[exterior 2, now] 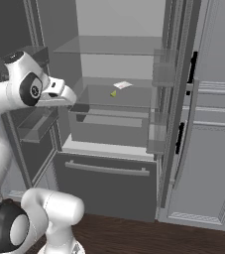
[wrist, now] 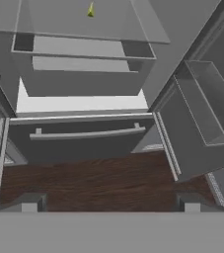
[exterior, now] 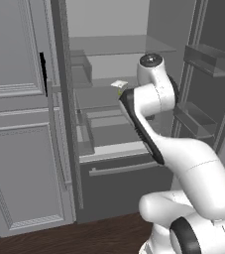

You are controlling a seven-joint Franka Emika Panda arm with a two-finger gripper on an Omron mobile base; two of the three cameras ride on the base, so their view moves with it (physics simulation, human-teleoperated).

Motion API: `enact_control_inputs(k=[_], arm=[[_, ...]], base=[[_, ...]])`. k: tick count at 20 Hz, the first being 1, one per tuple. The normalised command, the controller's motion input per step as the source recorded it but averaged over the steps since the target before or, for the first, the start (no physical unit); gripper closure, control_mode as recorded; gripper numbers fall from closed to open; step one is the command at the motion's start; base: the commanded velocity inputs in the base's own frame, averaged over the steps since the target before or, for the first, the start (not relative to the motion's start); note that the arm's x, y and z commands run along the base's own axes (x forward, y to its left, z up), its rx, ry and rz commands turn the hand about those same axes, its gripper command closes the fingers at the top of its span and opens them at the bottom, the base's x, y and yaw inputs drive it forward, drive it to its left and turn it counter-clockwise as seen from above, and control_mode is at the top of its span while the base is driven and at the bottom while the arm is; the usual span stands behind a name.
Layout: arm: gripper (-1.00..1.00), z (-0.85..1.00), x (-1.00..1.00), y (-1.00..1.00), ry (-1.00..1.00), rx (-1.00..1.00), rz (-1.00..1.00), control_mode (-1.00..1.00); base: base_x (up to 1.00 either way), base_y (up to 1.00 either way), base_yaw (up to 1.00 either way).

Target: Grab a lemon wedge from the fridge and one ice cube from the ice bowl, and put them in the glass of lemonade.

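Wedge [exterior 2: 113, 93] lies on a fridge [exterior 2: 109, 47] shelf, ahead of and below our hand [exterior 2: 80, 107], which we hold spread and empty; we should level, approach slowly, then close.

White rounded arm, dark joints

Light grey panelled cabinets [exterior: 15, 149] stand above dark wooden floor [wrist: 84, 183].

Lemon wedge [exterior: 120, 92] half behind the arm's hand, too small for detail; fridge [exterior 2: 109, 149] top cropped.
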Motion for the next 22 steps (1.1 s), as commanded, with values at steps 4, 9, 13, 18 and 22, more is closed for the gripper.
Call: enact_control_inputs(k=[4,9,13,18,22], arm=[[-1.00,-0.06,-0.40,-0.67,0.01,0.03,-0.15,-1.00],[-1.00,0.00,-0.80,-0.52,0.00,0.07,-0.01,-1.00],[-1.00,0.00,-0.61,-0.02,-0.04,0.11,0.01,-1.00],[-1.00,0.00,-0.41,0.01,-0.03,0.05,0.07,-1.00],[-1.00,0.02,-0.20,0.00,-0.01,0.00,0.01,-1.00]], base=[[0.00,0.00,0.00],[0.00,0.00,0.00],[0.00,0.00,0.00],[0.00,0.00,0.00],[0.00,0.00,0.00]])
